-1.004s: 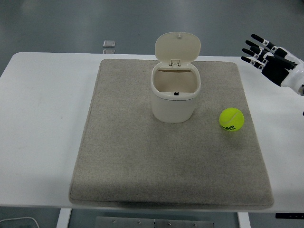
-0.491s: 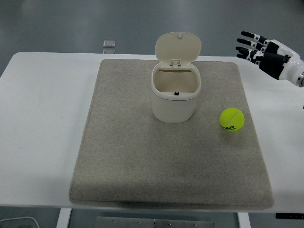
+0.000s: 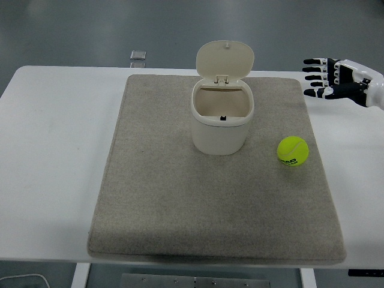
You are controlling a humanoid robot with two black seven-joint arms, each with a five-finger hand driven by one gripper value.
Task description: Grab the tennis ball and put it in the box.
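Note:
A yellow-green tennis ball [image 3: 293, 150] lies on the grey mat [image 3: 180, 198], to the right of the box. The box is a cream bin [image 3: 221, 123] with its lid [image 3: 224, 59] flipped up and open; it stands at the mat's back middle. My right hand [image 3: 321, 78] hovers above the table's far right, behind and to the right of the ball, well apart from it. Its fingers are spread, point left and hold nothing. My left arm does not show.
The mat covers most of the white table [image 3: 54, 150]. A small grey square object [image 3: 138, 56] lies at the table's far edge, behind the mat's left corner.
My right hand has turned so its fingers point left instead of up-left, and has shifted slightly left and down. The ball and the bin have not moved.

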